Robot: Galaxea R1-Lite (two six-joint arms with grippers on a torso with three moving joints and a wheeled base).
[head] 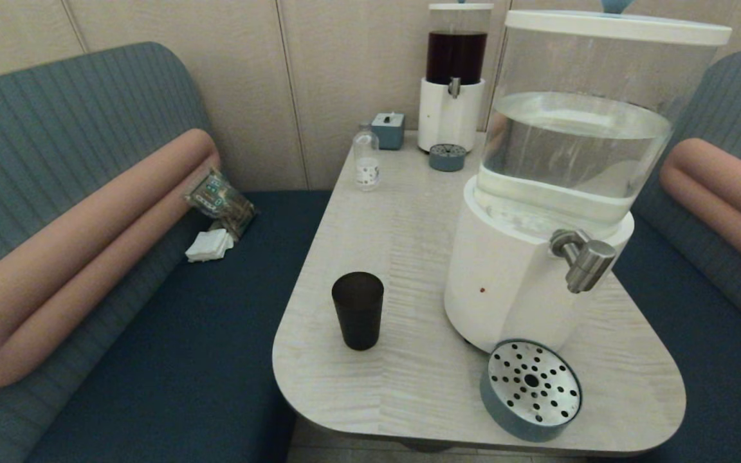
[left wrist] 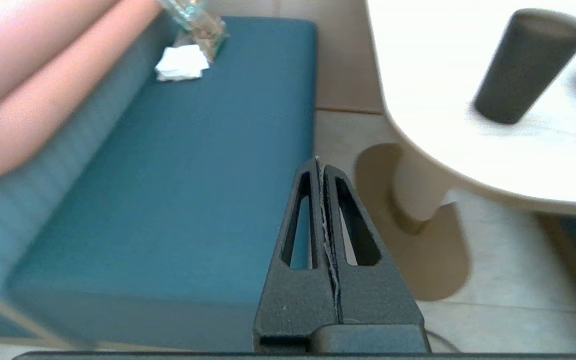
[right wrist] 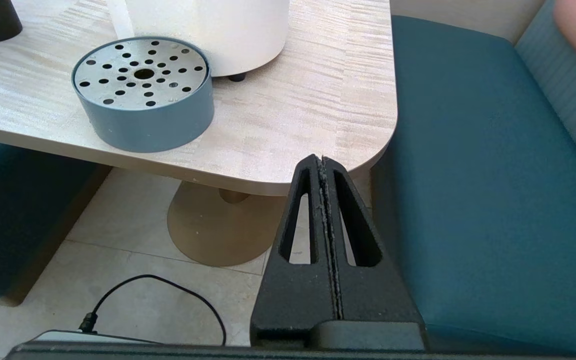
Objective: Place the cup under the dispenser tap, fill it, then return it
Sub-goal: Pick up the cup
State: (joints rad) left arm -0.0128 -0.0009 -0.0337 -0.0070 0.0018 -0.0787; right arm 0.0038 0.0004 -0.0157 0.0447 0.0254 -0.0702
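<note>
The dark cup (head: 358, 310) stands upright on the pale table (head: 409, 212), left of the big white-based dispenser (head: 512, 283). Its steel tap (head: 584, 258) juts out above a round perforated drip tray (head: 530, 390) near the table's front edge. Neither arm shows in the head view. My left gripper (left wrist: 319, 161) is shut and empty, low beside the table over the bench edge, with the cup (left wrist: 528, 66) well ahead of it on the tabletop. My right gripper (right wrist: 320, 159) is shut and empty below the table's near right corner, the drip tray (right wrist: 143, 95) ahead of it.
A small clear bottle (head: 366, 158), a small blue box (head: 388, 130) and a dark-liquid dispenser (head: 453, 83) with its own tray (head: 447, 157) stand at the table's far end. Teal benches (head: 171, 360) flank the table; a packet (head: 220, 199) and napkins (head: 210, 245) lie on the left one.
</note>
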